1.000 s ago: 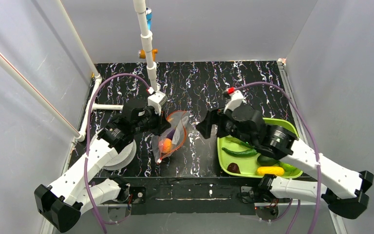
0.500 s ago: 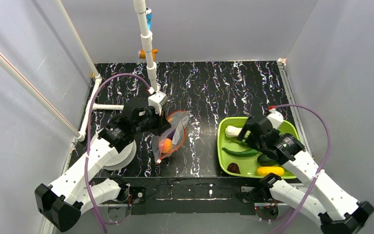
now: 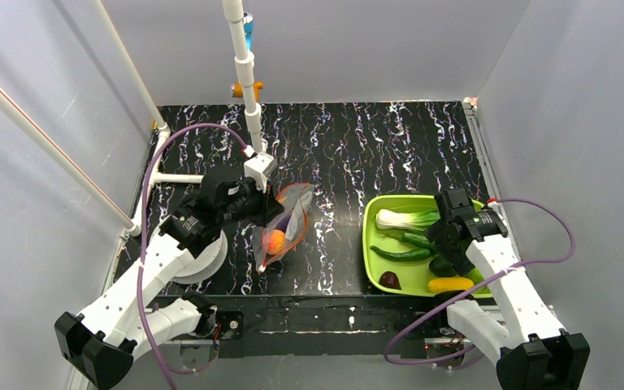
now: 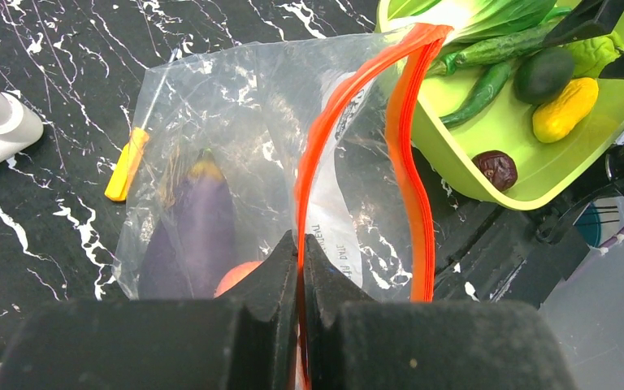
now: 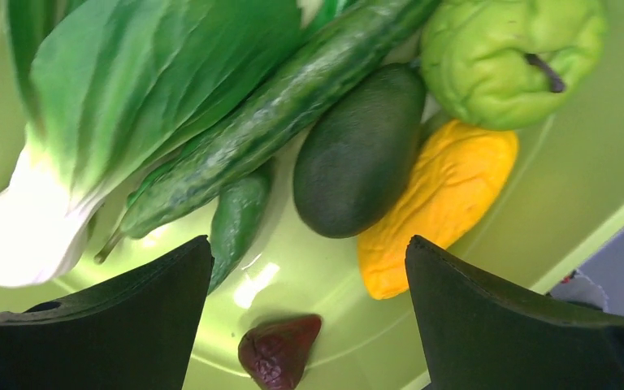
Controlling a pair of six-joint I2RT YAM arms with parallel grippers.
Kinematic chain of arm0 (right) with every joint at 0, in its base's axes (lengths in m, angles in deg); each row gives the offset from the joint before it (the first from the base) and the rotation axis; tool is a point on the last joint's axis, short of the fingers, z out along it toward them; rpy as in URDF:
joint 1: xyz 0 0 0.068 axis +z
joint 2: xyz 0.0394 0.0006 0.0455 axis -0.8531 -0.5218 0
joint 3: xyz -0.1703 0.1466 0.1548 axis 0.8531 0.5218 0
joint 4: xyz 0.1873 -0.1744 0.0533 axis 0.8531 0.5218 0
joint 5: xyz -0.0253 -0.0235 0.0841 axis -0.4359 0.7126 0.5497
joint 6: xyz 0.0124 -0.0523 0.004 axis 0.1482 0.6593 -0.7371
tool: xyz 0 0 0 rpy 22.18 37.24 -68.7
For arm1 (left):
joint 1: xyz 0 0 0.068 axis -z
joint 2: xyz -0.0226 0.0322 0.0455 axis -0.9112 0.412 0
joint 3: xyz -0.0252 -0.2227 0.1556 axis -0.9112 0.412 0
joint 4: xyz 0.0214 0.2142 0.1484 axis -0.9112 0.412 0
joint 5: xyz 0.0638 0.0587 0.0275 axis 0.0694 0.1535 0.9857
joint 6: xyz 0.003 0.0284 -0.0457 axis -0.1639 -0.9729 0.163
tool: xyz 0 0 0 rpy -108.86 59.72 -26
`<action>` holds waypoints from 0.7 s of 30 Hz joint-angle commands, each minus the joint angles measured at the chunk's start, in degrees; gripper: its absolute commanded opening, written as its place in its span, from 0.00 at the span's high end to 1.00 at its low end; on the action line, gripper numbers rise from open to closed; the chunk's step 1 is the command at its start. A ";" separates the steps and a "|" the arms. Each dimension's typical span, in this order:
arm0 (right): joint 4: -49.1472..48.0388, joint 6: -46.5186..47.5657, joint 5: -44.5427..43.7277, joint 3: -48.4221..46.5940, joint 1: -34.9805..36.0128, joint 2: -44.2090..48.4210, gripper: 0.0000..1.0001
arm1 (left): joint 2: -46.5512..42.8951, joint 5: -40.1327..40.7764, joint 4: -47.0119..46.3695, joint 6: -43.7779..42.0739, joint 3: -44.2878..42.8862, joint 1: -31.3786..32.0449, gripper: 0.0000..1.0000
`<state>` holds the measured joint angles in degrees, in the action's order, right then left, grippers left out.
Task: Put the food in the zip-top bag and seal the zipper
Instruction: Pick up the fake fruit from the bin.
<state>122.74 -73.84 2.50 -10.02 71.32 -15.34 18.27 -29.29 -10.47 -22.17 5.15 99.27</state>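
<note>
My right gripper [image 5: 309, 276] hangs wide open and empty over the green tray [image 5: 593, 154] (avocado [image 5: 357, 154] dead centre): drop straight, straddle its narrow width. My left gripper [image 4: 301, 248] pinches the zipper [image 4: 406, 162], holding the zip-top bag [image 4: 236, 114] mouth agape, probably wide enough, at frame centre.
</note>
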 commanded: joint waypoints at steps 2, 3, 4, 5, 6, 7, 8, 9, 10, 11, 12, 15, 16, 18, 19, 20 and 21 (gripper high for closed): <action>2.47 -3.51 -2.82 1.93 -3.91 0.86 0.07 | -1.82 0.11 0.42 -0.25 -1.16 0.25 1.00; 1.12 -3.09 -1.64 3.13 -4.72 1.25 0.07 | -1.90 0.19 0.39 -0.25 -1.17 0.24 1.00; -0.43 -2.64 -0.04 4.71 -5.70 1.54 0.08 | -1.93 0.23 0.39 -0.28 -1.17 0.23 1.00; -1.58 -2.24 1.16 6.06 -6.50 1.63 0.08 | -1.89 0.22 0.39 -0.30 -1.17 0.23 1.00; -2.96 -1.80 2.68 7.23 -7.49 1.52 0.08 | -1.85 0.16 0.39 -0.28 -1.16 0.23 1.00; -4.49 -1.32 4.40 8.28 -8.60 1.28 0.08 | -1.81 0.07 0.39 -0.25 -1.15 0.24 1.00; -5.59 -1.04 5.12 9.03 -9.12 0.89 0.09 | -1.79 0.03 0.39 -0.24 -1.16 0.24 1.00; -6.63 -0.79 5.69 9.74 -9.55 0.48 0.09 | -1.77 -0.01 0.39 -0.24 -1.17 0.24 1.00; -7.54 -0.65 5.97 10.36 -9.85 -0.23 0.09 | -1.71 -0.01 0.39 -0.24 -1.19 0.24 1.00; -8.33 -0.62 5.97 10.91 -10.02 -1.22 0.10 | -1.63 0.00 0.38 -0.24 -1.22 0.23 1.00; -9.13 -0.59 5.97 11.46 -10.19 -2.22 0.12 | -1.55 0.02 0.38 -0.24 -1.25 0.23 1.00; -11.46 0.11 7.43 12.49 -10.32 -4.04 0.19 | -1.32 0.21 0.45 -0.26 -1.16 0.23 1.00; -11.98 0.17 8.09 12.78 -10.35 -4.33 0.22 | -1.22 0.25 0.47 -0.30 -1.17 0.23 1.00; -12.78 0.24 9.02 13.20 -10.32 -4.49 0.27 | -0.99 0.27 0.48 -0.33 -1.14 0.24 1.00; -13.21 0.18 9.33 13.55 -10.35 -4.40 0.29 | -0.88 0.25 0.48 -0.32 -1.16 0.24 1.00; -13.62 0.14 9.51 13.87 -10.37 -4.33 0.29 | -0.77 0.23 0.48 -0.32 -1.17 0.25 1.00; -14.01 0.14 9.56 14.13 -10.38 -4.29 0.30 | -0.68 0.22 0.48 -0.33 -1.17 0.24 1.00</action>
<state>111.46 -73.16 7.68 0.04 61.25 -18.49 17.66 -29.29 -10.43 -22.18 5.15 99.27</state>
